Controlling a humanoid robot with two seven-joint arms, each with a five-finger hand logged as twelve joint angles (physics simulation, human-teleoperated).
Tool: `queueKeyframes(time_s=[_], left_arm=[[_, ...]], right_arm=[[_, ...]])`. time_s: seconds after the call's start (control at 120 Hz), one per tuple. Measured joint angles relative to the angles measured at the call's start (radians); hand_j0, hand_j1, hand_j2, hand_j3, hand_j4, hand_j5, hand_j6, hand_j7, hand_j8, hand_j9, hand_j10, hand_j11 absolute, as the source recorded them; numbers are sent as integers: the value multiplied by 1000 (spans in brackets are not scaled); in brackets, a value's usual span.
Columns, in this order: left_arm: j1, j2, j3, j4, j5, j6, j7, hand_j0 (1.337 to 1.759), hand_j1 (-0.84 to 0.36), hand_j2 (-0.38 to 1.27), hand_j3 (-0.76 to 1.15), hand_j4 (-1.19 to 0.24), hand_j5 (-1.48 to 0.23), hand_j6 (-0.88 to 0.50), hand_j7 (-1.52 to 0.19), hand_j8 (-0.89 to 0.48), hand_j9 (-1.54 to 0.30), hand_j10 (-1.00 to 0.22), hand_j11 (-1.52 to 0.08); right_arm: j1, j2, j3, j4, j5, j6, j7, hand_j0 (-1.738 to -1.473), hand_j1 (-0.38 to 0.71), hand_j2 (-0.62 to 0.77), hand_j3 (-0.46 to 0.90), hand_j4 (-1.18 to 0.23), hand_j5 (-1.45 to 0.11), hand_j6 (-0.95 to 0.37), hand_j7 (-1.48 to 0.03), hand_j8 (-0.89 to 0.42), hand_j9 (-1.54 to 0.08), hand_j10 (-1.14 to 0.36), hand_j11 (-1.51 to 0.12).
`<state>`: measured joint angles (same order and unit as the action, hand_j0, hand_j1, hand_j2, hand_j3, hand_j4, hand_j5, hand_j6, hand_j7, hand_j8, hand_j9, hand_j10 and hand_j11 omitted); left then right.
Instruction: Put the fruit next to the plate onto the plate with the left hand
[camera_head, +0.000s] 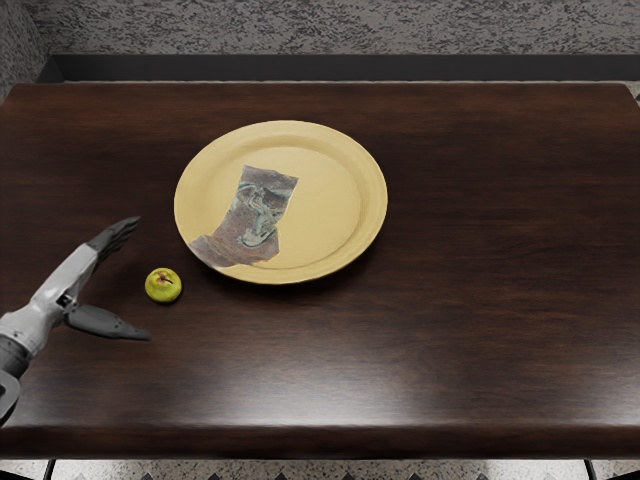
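**Fruit sits just outside the open mouth of the left hand, plate up and to the right**

From my seat, only the left hand (68, 292) shows, its arm coming in low from the left edge of the head view. The right arm is out of sight, so there is no question of which is nearer. The fingers (112, 238) are released and hold nothing. The long ones angle up and to the right, while the thumb (110, 325) stretches out lower down, so the two make a wide V that opens towards the fruit.

The fruit (163, 285) is a small yellow-green thing resting on the dark bench (480, 330). It lies just to the right of the hand, about level with the gap between thumb and fingers, and I see bare wood between it and either tip. It looks close to round, with a brownish mark on top, so I cannot pick out a long axis that would matter for the grasp.

The plate (365, 165) is yellow and lies up and to the right of the fruit. Its near rim is close to the fruit but not touching it. A grey patch (250, 215) covers part of the plate's left half.

My read is that the task is at the reach. Next I would push the hand straight right until the fruit sits between thumb and fingers, then clench. The risk is nudging a round fruit so that it rolls.
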<state>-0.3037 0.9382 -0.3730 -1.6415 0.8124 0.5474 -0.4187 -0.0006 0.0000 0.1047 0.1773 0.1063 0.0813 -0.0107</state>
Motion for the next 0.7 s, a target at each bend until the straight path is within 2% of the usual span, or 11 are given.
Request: queueKeyframes(time_s=[0.292, 0.558, 0.633, 0.7], left_arm=[[-11, -10, 12, 17, 2, 8, -1, 1658, 84, 50, 0, -226, -291, -227, -291, -227, -291, -226, -291], [-14, -51, 18, 30, 33, 5, 3, 1658, 24, 60, 0, -276, -356, -277, -356, -277, -355, -276, -355], [-85, -61, 45, 30, 34, 6, 6, 1658, 14, 61, 0, -284, -366, -285, -366, -285, -366, -284, -366], [-96, -64, 73, 32, 35, 7, 11, 1658, 6, 62, 0, -291, -375, -292, -375, -292, -375, -291, -375]], right_arm=[[5, 0, 0, 1, 0, 0, 0, -1658, -310, -7, 0, -33, -43, -33, -43, -33, -43, -33, -43], [5, 0, 0, 1, 0, 0, 0, -1658, -310, -7, 0, -33, -43, -33, -43, -33, -43, -33, -43], [5, 0, 0, 1, 0, 0, 0, -1658, -310, -7, 0, -33, -43, -33, -43, -33, -43, -33, -43], [5, 0, 0, 1, 0, 0, 0, -1658, -310, -7, 0, -33, -43, -33, -43, -33, -43, -33, -43]])
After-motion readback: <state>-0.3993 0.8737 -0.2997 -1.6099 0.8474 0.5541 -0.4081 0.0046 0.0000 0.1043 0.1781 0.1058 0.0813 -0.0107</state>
